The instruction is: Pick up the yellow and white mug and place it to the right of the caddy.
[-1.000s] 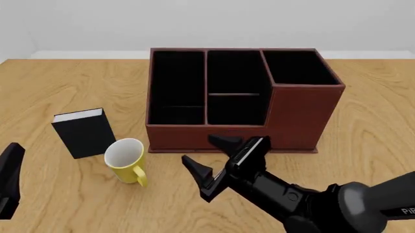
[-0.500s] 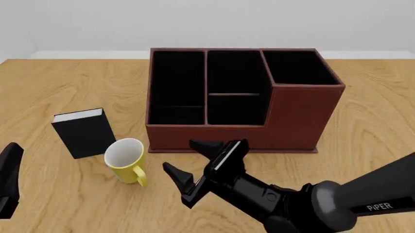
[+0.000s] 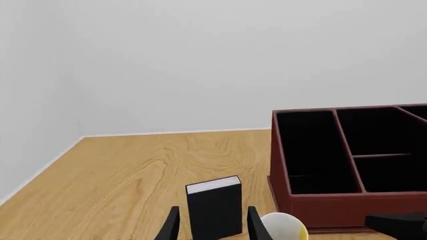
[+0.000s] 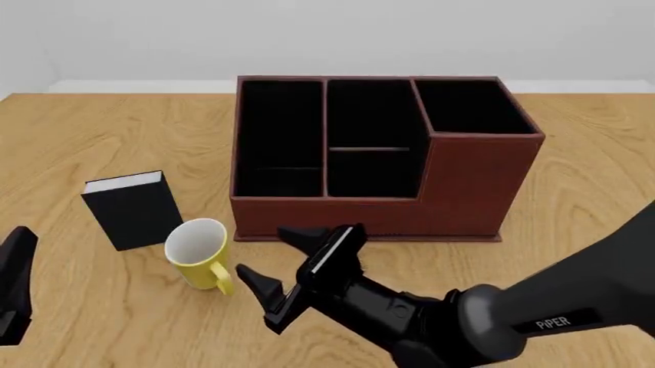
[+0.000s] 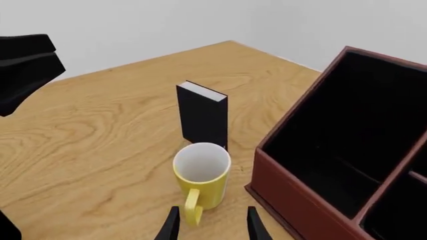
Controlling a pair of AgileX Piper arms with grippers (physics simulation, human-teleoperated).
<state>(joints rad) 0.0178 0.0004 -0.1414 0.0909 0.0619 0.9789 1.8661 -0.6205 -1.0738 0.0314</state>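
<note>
Far left of the front view: caught only a sliver of the left gripper (image 4: 14, 285) at the frame edge, low over the worktop (image 4: 92, 130); from its own wrist camera, fingers (image 3: 172, 226) stood spread, nothing between them. Next along, found the black book (image 4: 131, 208) standing upright on the wood, white page edge on top. Just beside and in front of it, spotted the yellow and white mug (image 4: 199, 253), upright on the worktop, white inside showing, handle turned toward the near edge, touching nothing. Then came the right gripper (image 4: 284, 266), reaching in from the right, fingers (image 4: 260, 285) parted wide and empty, hovering near the mug's right side but apart from it; in the right wrist view, sat lined up on the mug's handle. Behind and to the right, saw the caddy (image 4: 471, 176), reddish-brown, black-lined, tall corner section at front right, mug off its front-left corner.
</note>
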